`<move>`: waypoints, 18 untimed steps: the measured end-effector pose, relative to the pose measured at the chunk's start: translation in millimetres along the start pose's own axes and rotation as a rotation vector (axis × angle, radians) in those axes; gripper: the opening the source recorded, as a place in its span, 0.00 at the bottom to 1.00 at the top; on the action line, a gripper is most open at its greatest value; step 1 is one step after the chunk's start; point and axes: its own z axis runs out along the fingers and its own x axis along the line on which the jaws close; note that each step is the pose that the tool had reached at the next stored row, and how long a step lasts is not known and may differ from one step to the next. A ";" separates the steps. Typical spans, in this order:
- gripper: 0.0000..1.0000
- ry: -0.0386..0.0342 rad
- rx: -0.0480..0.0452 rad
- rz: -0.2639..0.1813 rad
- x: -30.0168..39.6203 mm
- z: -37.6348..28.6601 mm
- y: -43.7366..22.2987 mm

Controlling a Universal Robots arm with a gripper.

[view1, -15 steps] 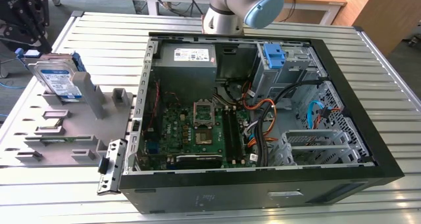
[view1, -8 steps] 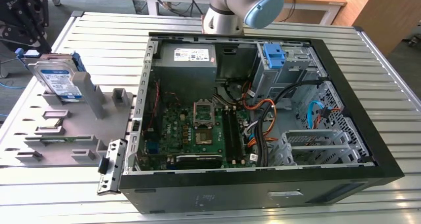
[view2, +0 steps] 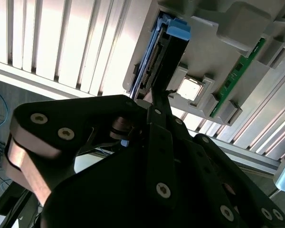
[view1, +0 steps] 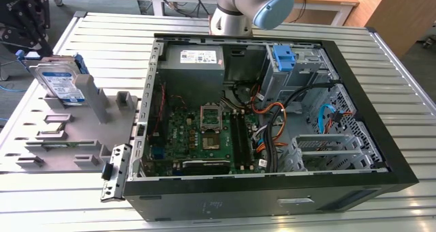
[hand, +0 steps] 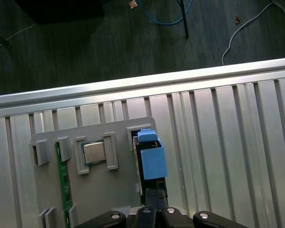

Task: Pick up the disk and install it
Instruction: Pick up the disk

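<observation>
The disk (view1: 60, 84), a silver drive with a white-and-blue label in a blue bracket, stands on edge in a slot of the grey fixture (view1: 68, 140) at the exterior view's left. My black gripper (view1: 35, 45) hangs just above and behind it, apart from it. In both wrist views the fingers look pressed together, shut on nothing. Their tip (view2: 156, 97) points at the disk's connector end (view2: 154, 61). The first wrist view has the gripper (hand: 154, 199) close to the disk's blue bracket (hand: 152, 159).
An open computer case (view1: 381, 114) lies on the slatted metal table, with motherboard, cables, a grey power supply (view1: 194, 58) and a blue bracket (view1: 283, 58) at its drive bay. The fixture also holds a processor chip (hand: 94, 152) and a green memory stick (hand: 64, 190).
</observation>
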 end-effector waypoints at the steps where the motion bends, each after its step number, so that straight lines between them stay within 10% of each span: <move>1: 0.11 -0.0001 -0.0001 -0.001 0.5 0.0 -0.1; 18: 0.11 -0.0099 -0.0028 -0.011 0.6 0.4 -2.6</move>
